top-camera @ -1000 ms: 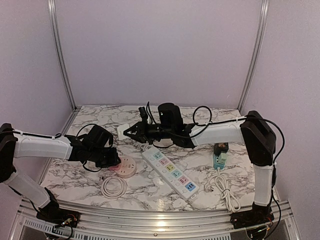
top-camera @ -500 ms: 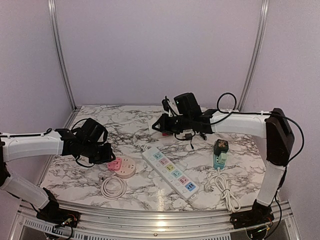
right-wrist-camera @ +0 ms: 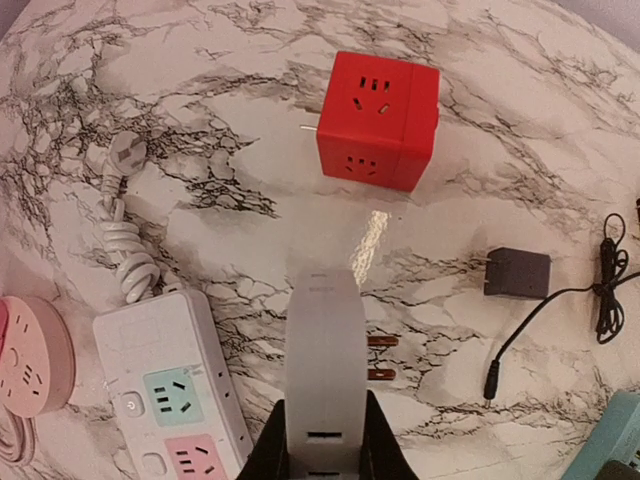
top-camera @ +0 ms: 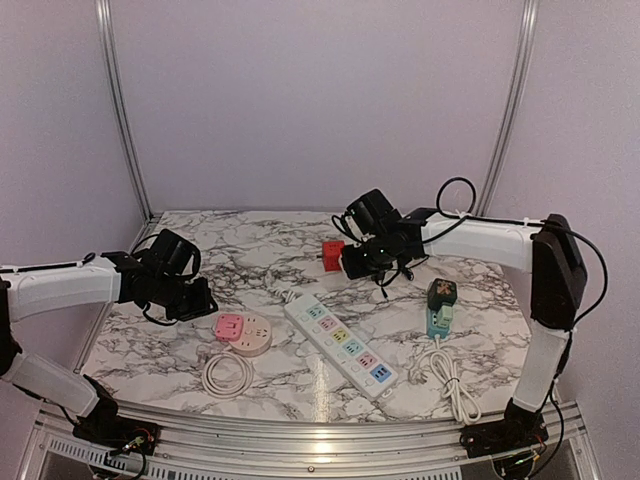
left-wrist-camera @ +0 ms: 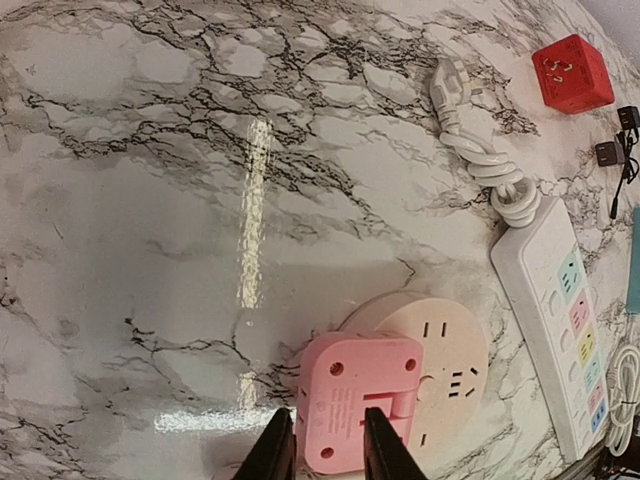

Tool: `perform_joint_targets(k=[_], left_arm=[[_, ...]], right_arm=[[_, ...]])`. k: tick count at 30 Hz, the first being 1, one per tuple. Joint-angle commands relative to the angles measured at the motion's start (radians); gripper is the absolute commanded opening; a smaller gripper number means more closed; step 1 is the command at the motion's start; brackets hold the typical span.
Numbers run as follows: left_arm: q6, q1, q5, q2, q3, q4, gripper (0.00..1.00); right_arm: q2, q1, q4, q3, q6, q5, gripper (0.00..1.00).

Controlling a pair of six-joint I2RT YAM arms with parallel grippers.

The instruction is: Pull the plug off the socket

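Far left: your left gripper point(top-camera: 197, 300) hangs low over the marble table point(top-camera: 235, 238), just left of the round pink socket point(top-camera: 250, 333). In the wrist view its fingers point(left-wrist-camera: 278, 452) stand a little apart and grip nothing. A pink plug point(left-wrist-camera: 358, 400) sits in the socket's left half, right below the fingertips. You cannot tell whether they touch it. A coiled white cord point(top-camera: 228, 375) lies just in front of the socket, toward the bases.

Centre: a white power strip point(top-camera: 340, 345) lies diagonally, with its own bundled cord point(left-wrist-camera: 480, 165) at the far end. A red cube socket point(top-camera: 332, 255) rests alone on the table beyond the strip.

Right of the cube: your right gripper point(right-wrist-camera: 325, 445) is clamped on the white plug point(right-wrist-camera: 322, 350). The plug is in no socket, and its two copper prongs point(right-wrist-camera: 382, 357) stick out sideways, bare. A black adapter point(right-wrist-camera: 517, 272) with a thin lead lies on the table nearby.

Far right: a teal socket block point(top-camera: 437, 318) has a dark plug point(top-camera: 441, 292) at its far end. A white cable point(top-camera: 452, 385) lies in front of it.
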Motion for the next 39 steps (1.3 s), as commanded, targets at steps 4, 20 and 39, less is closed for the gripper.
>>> perform_joint_targets(k=[4,20,39], left_arm=[[0.026,0.037,0.024,-0.039,-0.032,-0.041,0.27],[0.039,0.045,0.036,-0.009,-0.031,-0.045,0.28],[0.038,0.046,0.036,-0.009,-0.048,-0.041,0.3]], right_arm=[[0.085,0.015,-0.139,0.072,-0.082,0.174,0.0],[0.209,0.088,-0.238,0.146,-0.088,0.289,0.14],[0.235,0.148,-0.219,0.191,-0.069,0.203,0.39]])
